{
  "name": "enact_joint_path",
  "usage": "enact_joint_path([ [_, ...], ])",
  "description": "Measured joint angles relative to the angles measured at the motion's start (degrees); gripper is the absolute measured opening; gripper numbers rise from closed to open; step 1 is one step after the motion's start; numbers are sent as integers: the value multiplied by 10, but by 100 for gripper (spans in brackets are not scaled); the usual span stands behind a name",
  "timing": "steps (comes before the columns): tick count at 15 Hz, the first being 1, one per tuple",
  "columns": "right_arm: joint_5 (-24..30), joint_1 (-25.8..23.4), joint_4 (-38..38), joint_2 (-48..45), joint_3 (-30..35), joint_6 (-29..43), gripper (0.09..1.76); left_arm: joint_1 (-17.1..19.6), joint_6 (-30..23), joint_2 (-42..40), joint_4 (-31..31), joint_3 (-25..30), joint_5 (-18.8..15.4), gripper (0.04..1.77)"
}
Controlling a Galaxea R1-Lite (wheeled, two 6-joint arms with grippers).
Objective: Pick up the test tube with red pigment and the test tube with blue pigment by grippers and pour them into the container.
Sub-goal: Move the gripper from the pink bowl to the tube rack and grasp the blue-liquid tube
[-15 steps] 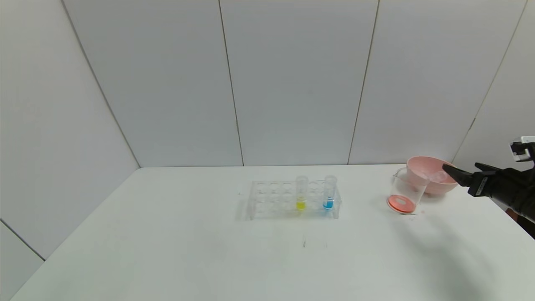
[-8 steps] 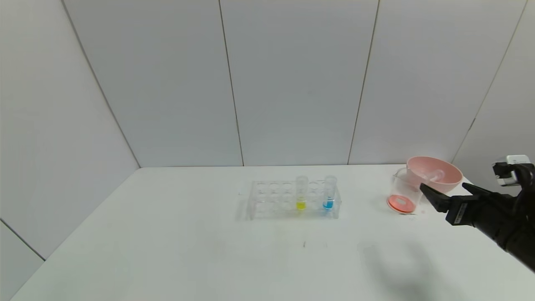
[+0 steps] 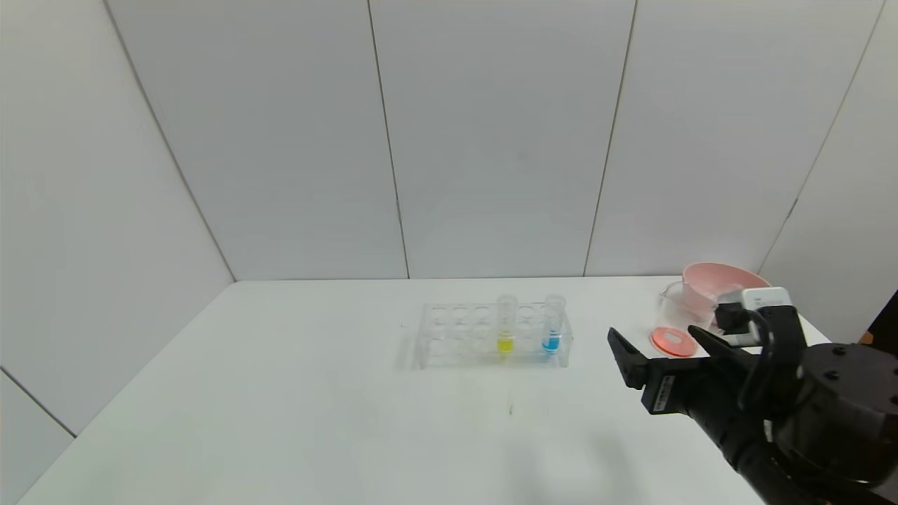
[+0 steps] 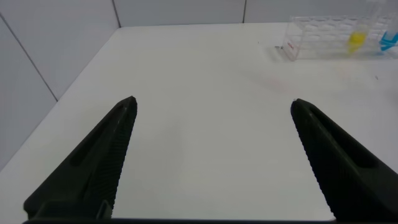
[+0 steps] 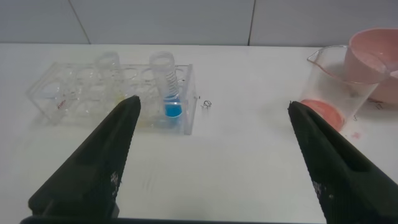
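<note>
The test tube with blue pigment (image 3: 553, 325) stands upright at the right end of a clear rack (image 3: 456, 335), next to a tube with yellow liquid (image 3: 506, 325). The blue tube also shows in the right wrist view (image 5: 166, 87). The container (image 3: 675, 319), a clear beaker, holds red liquid at its bottom. It also shows in the right wrist view (image 5: 339, 81). I see no tube with red pigment. My right gripper (image 3: 654, 335) is open and empty above the table, between rack and beaker; in its own view (image 5: 211, 109) it faces the blue tube. My left gripper (image 4: 211, 106) is open, empty and far off.
A pink bowl (image 3: 705, 279) stands behind the beaker at the table's back right, partly hidden by my right wrist. It also shows in the right wrist view (image 5: 379, 53). The rack shows far off in the left wrist view (image 4: 329, 43). The white table (image 3: 280, 407) ends near walls.
My right gripper has moved from the pink bowl leftward and nearer, past the beaker toward the rack, open and empty. The tubes, rack and beaker have not moved.
</note>
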Motion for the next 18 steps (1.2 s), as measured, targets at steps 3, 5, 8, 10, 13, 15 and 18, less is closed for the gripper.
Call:
enact_joint_path([
  [3, -16, 19, -3, 65, -59, 3, 170, 0, 0, 0, 0, 0, 0, 176],
  [5, -16, 21, -4, 107, -103, 3, 170, 0, 0, 0, 0, 0, 0, 176],
  [8, -16, 20, -3, 168, -172, -4, 170, 0, 0, 0, 0, 0, 0, 176],
  [10, -16, 14, -1, 203, -208, -20, 170, 0, 0, 0, 0, 0, 0, 176],
  [13, -12, 0, 1, 239, -248, -30, 170, 0, 0, 0, 0, 0, 0, 176],
  [15, -6, -10, 1, 262, -270, -33, 170, 0, 0, 0, 0, 0, 0, 176],
  [18, -4, -24, 1, 288, -295, -39, 170, 0, 0, 0, 0, 0, 0, 176],
])
